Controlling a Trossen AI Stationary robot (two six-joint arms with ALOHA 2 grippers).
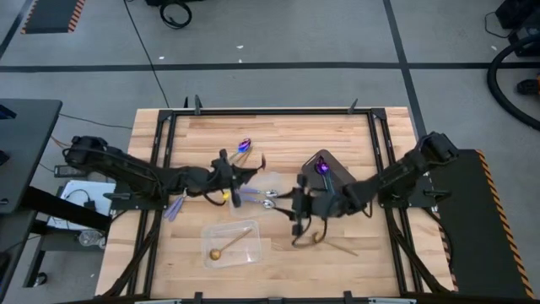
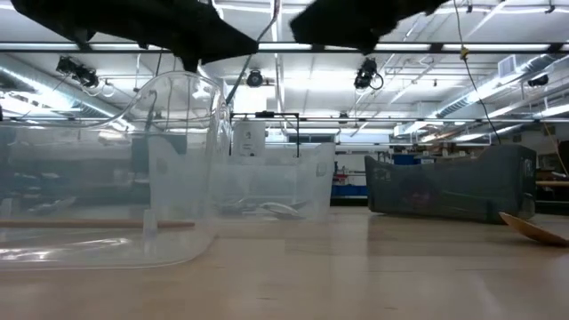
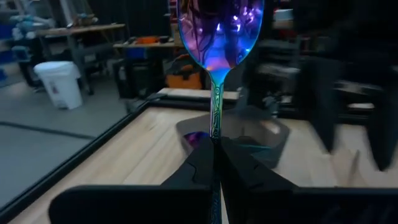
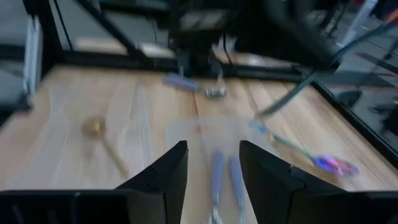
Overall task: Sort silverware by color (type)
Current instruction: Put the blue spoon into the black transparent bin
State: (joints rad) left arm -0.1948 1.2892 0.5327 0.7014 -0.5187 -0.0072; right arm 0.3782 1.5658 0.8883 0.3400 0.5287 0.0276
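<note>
My left gripper [image 1: 232, 169] [image 3: 216, 149] hangs over the table's middle, shut on an iridescent purple-blue spoon [image 1: 244, 145] [image 3: 217, 37]. My right gripper [image 1: 298, 209] [image 4: 213, 165] is open above a clear tray [image 1: 263, 187] where silver spoons [image 1: 268, 203] [image 4: 217, 177] lie flat. Another iridescent spoon [image 1: 321, 167] lies in the dark grey tray [image 1: 336, 175]. One gold spoon [image 1: 218, 252] [image 4: 93, 127] lies in the nearer clear tray [image 1: 240, 241]. A second gold spoon [image 1: 318, 239] [image 2: 533, 227] lies on the bare wood by the right arm. My left gripper pinches the iridescent spoon's thin handle [image 3: 215, 121] between its two fingertips [image 3: 199, 158]. The bowl [image 3: 217, 37] stands out beyond the fingers, and the spoon is lifted clear of the table.
A pale purple object [image 1: 175, 207] lies at the table's left side and a small yellow piece [image 1: 226, 194] lies below the left gripper. In the low view, the clear trays' walls [image 2: 178, 178] and the dark tray [image 2: 453, 187] stand up from the wood. A black frame [image 1: 270, 111] rims the table.
</note>
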